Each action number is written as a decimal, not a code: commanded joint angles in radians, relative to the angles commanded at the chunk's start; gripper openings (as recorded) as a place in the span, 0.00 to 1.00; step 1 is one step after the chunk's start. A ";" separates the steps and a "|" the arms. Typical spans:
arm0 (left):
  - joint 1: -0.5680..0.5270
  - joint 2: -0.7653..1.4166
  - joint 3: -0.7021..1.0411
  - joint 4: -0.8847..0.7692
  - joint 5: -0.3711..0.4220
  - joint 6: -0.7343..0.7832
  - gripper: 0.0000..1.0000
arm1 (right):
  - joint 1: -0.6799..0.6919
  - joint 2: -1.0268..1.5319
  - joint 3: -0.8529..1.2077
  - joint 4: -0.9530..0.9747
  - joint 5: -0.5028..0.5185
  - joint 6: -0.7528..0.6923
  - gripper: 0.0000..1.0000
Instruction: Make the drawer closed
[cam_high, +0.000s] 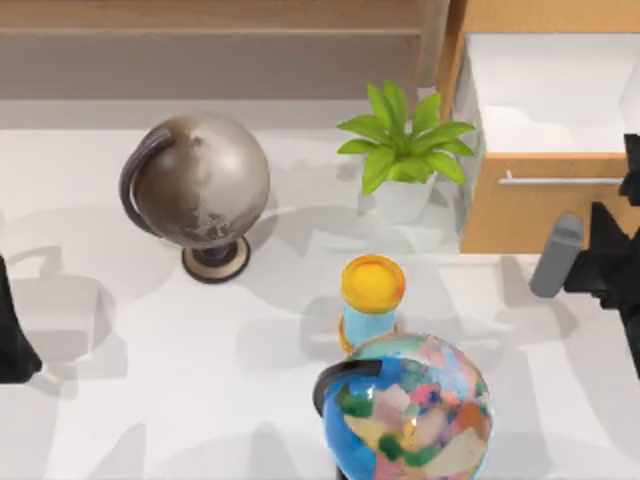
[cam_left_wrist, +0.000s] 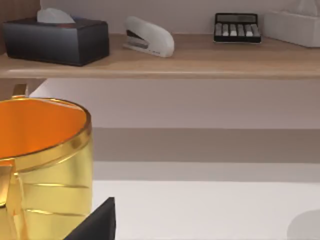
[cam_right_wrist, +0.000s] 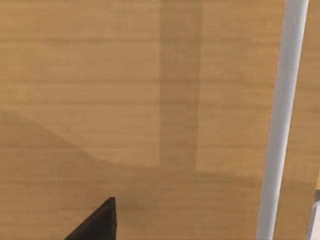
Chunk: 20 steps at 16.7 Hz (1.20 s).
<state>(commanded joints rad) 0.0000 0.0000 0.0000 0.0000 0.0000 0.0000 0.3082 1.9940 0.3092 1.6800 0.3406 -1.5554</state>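
The drawer (cam_high: 545, 140) stands pulled out at the table's far right corner, white inner walls open to the top camera, its orange-brown front (cam_high: 530, 215) facing us with the silver bar handle (cam_high: 560, 181) across it. Our right gripper (cam_high: 612, 262) sits just in front of that face, close to its right end. In the right wrist view wood grain and the handle (cam_right_wrist: 280, 120) are very near, one dark fingertip (cam_right_wrist: 97, 222) at the frame's edge — whether the fingers are apart or together we cannot tell.

Step in hand, as we judge it: push the front straight back toward the cabinet. We'd press on the flat wood below the handle, nearer the face's middle than where we now stand. An off-centre push could skew the box on its runners. Keep the push level and slow until the front meets the carcass.

Room: the potted plant (cam_high: 403, 150) stands just left of the drawer front, leaves near its corner — avoid drifting that way. A grey cylinder (cam_high: 556, 256) is part of our gripper. The yellow-topped cup (cam_high: 372, 297) and the colourful globe (cam_high: 408, 410) sit to our left, and the grey globe (cam_high: 200, 185) farther left. The left arm (cam_high: 15, 330) is parked at the table's left edge.
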 joint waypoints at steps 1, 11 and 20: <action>0.000 0.000 0.000 0.000 0.000 0.000 1.00 | 0.000 0.000 0.000 0.000 0.000 0.000 0.85; 0.000 0.000 0.000 0.000 0.000 0.000 1.00 | 0.000 0.000 0.000 0.000 0.000 0.000 0.10; 0.000 0.000 0.000 0.000 0.000 0.000 1.00 | 0.000 0.000 0.000 0.000 0.000 0.000 0.00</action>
<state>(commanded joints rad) 0.0000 0.0000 0.0000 0.0000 0.0000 0.0000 0.3082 1.9940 0.3092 1.6800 0.3406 -1.5554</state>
